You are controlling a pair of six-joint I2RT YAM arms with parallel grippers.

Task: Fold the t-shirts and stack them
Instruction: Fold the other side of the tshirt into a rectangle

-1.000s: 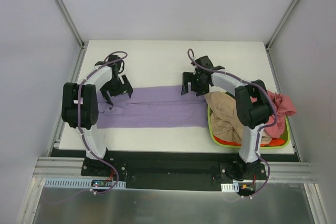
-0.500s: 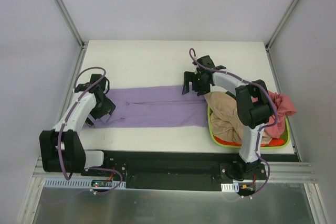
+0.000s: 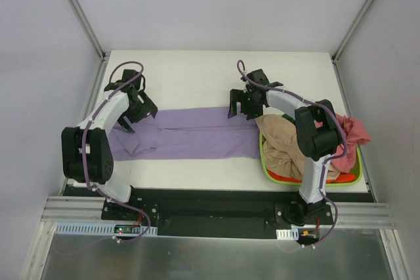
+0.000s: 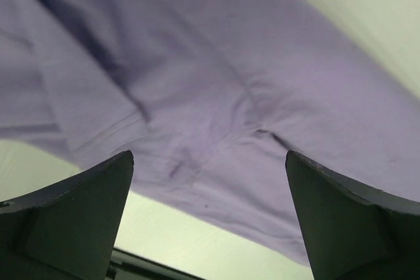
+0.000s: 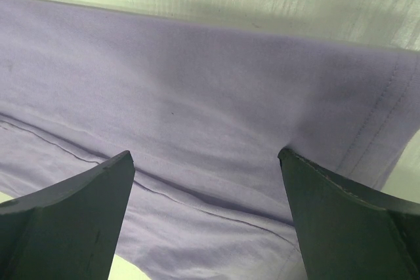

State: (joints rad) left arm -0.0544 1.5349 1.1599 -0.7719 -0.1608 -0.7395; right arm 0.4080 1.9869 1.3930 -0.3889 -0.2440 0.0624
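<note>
Two arms here, both with jaws spread wide and nothing between them.

Starting at the left, the left gripper [image 3: 136, 105] is over the left end of the purple shirt [image 3: 197, 137], toward its far edge. From its wrist cam, both fingers [image 4: 65, 221] are pointing down at the cloth, with purple filling nearly the whole gap. We can't tell if the tips actually touch it. That end of the shirt is rumpled, with a flap folded over and a few creases. A bit of white table [image 3: 216, 73] peeks out on the near side.

The purple shirt is laid out as a long band running left to right across the middle of the table. It's pretty flat through the centre.

Moving right, the right gripper [image 3: 241, 104] is over the far edge of the shirt near its right end, just left of the basket [image 3: 264, 162]. Its wrist cam shows the fingers [image 5: 59, 221] wide apart over smooth purple cloth. A seam line crosses under them, there's a stitched hem off to the right, and bare table beyond the far edge.

The shirt's right end runs up to the basket's left wall. We can't tell if it's touching or tucked under.

The lime-green basket sits at the near right of the table. A tan shirt [image 3: 282, 145] is heaped in it, bulging over the far left rim. A pink shirt [image 3: 349, 130] hangs over the far right rim.
</note>
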